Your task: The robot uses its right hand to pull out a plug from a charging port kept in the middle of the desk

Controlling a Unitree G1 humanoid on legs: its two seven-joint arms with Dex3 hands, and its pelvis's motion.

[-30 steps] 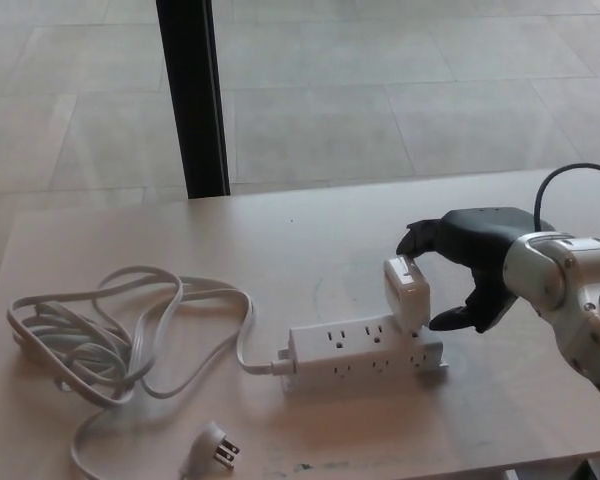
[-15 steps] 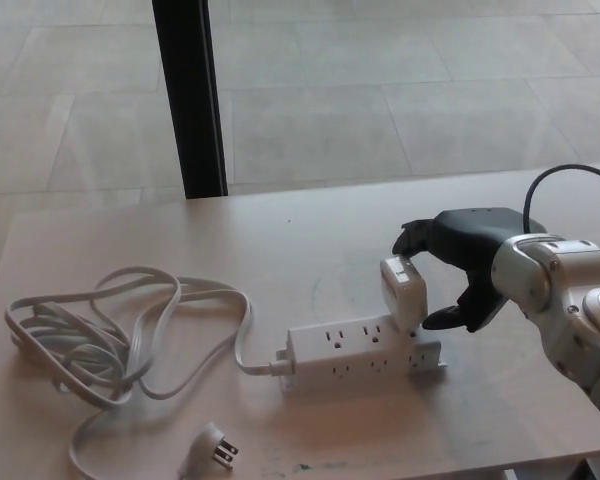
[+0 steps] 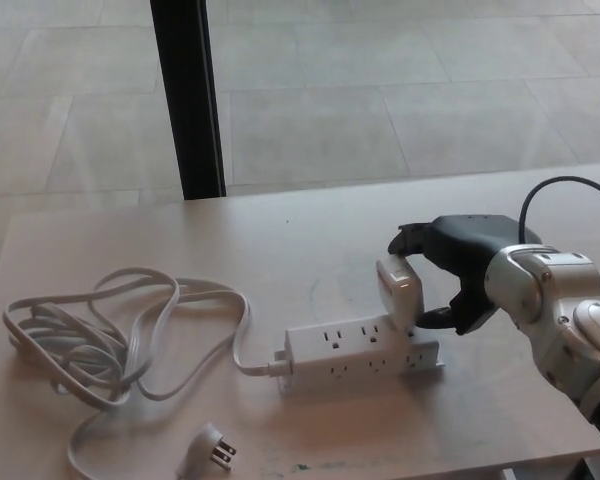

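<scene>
— Where is the plug?
— The white plug (image 3: 400, 292) stands tilted in the right end of the white power strip (image 3: 363, 353), mid-desk.
— And the hand?
— The right hand (image 3: 450, 268) curls around it, fingers at its top, thumb (image 3: 435, 320) low on its right side.
— Anything else?
— The strip's cord (image 3: 100, 345) lies looped to the left on the desk (image 3: 310, 240).
</scene>
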